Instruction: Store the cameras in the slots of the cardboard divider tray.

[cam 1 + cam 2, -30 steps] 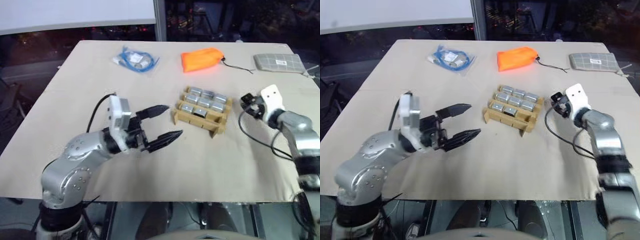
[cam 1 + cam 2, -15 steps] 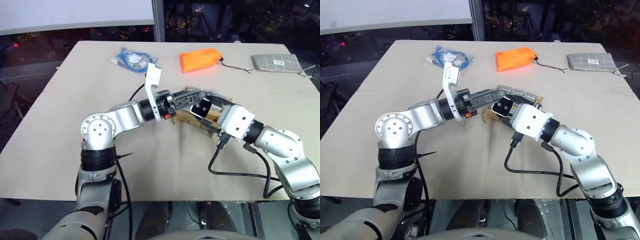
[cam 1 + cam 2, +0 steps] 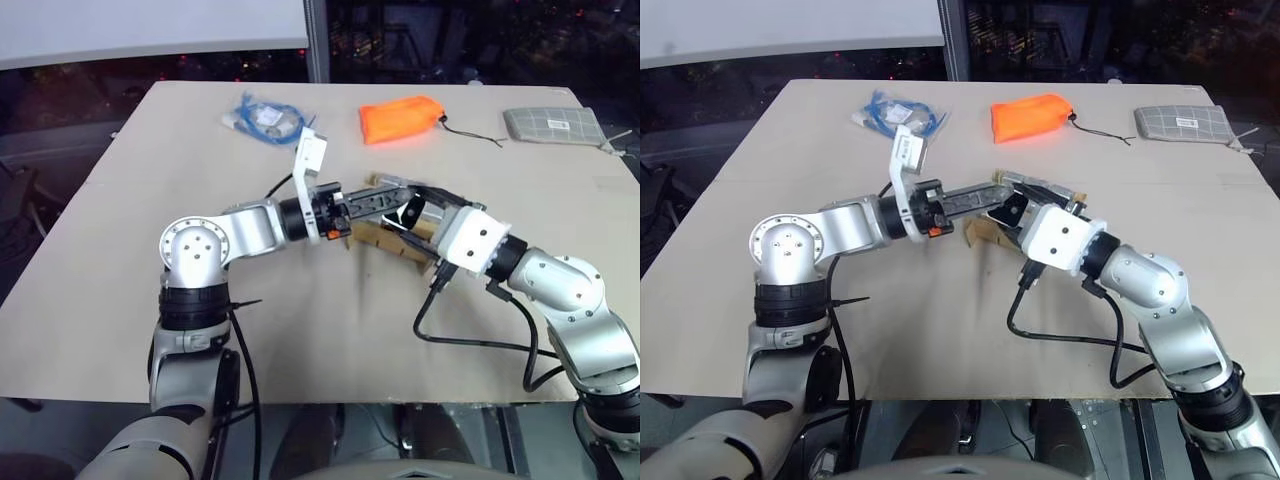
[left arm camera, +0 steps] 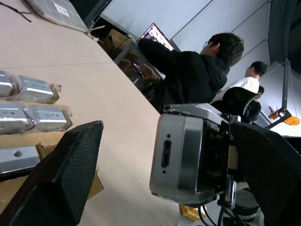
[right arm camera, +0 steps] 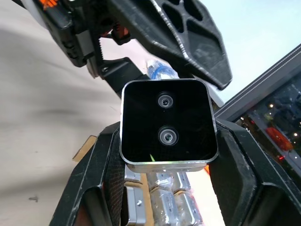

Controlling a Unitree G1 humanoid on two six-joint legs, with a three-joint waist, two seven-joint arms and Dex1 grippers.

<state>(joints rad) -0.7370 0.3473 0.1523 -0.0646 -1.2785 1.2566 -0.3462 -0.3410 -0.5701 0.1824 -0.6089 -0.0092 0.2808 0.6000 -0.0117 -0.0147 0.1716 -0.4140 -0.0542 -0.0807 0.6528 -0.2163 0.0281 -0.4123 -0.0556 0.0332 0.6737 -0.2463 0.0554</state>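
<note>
The cardboard divider tray [image 3: 385, 238] sits mid-table with several silver cameras [image 4: 33, 89] in its slots. Both arms meet just above its near-left side. My right gripper [image 5: 167, 136] is shut on one camera [image 5: 167, 125], whose black face with two lenses points at the wrist lens. My left gripper [image 4: 167, 129] reaches in from the left, level. Its two fingers [image 4: 70, 165] straddle that same camera [image 4: 186, 155]. The left gripper is open, with a gap showing on one side. From the head, both grippers overlap over the tray [image 3: 985, 232], hiding part of it.
At the table's far side lie an orange bag [image 3: 402, 118], a blue cable in a clear bag [image 3: 268, 117] and a grey grid-patterned pouch [image 3: 557, 123]. People [image 4: 197, 70] sit beyond the table's right edge in the left wrist view.
Both arms swung inward and met over the tray, the right bringing the camera leftward, the left rolling its wrist and reaching right. In the last half second they barely moved.
</note>
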